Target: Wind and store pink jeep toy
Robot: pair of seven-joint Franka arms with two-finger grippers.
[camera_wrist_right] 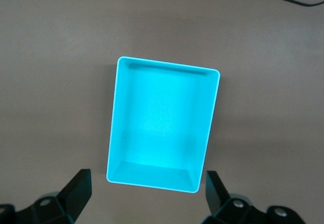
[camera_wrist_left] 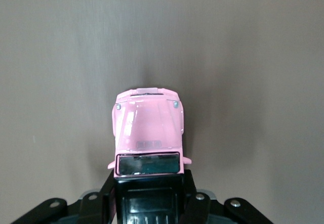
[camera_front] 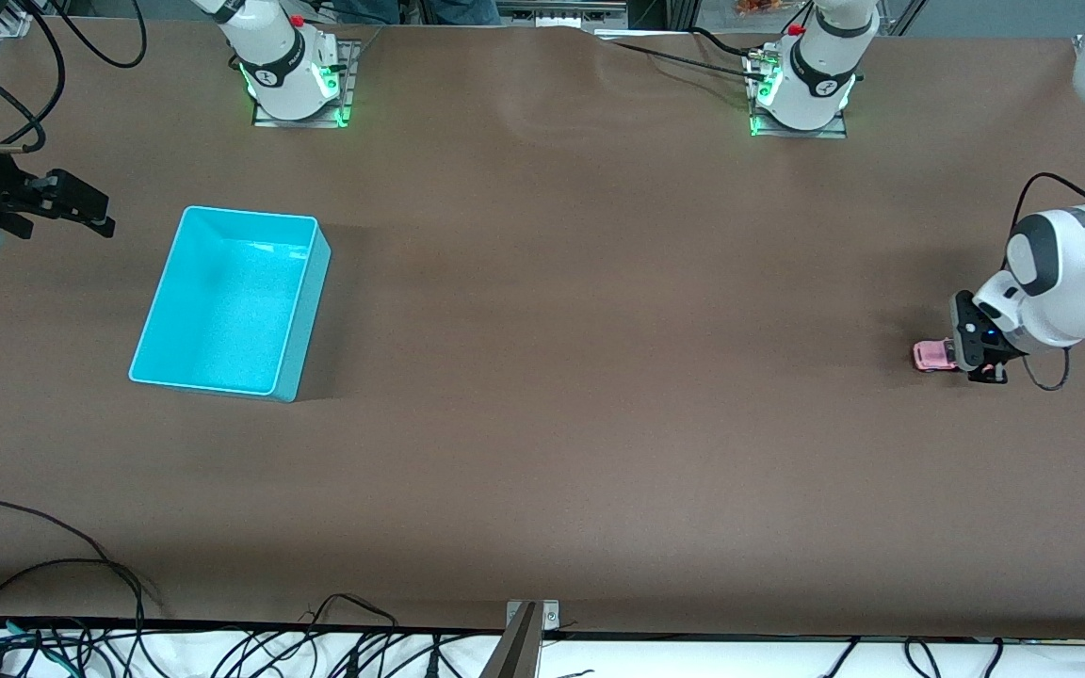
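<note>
The pink jeep toy (camera_front: 931,356) sits on the brown table at the left arm's end. In the left wrist view its pink hood (camera_wrist_left: 148,128) points away from the gripper, and the black roof panel lies between the fingers. My left gripper (camera_front: 968,358) is low at the table and shut on the jeep's rear part; in its own view (camera_wrist_left: 148,186) a black finger (camera_wrist_left: 107,196) presses each side. My right gripper (camera_front: 90,209) is open and empty, up over the table beside the cyan bin (camera_front: 251,215). Its own view (camera_wrist_right: 148,196) looks down on the empty bin (camera_wrist_right: 167,63).
The cyan bin stands toward the right arm's end of the table. Both arm bases (camera_front: 293,89) (camera_front: 801,99) stand along the table's edge farthest from the front camera. Cables (camera_front: 53,584) lie at the edge nearest the front camera.
</note>
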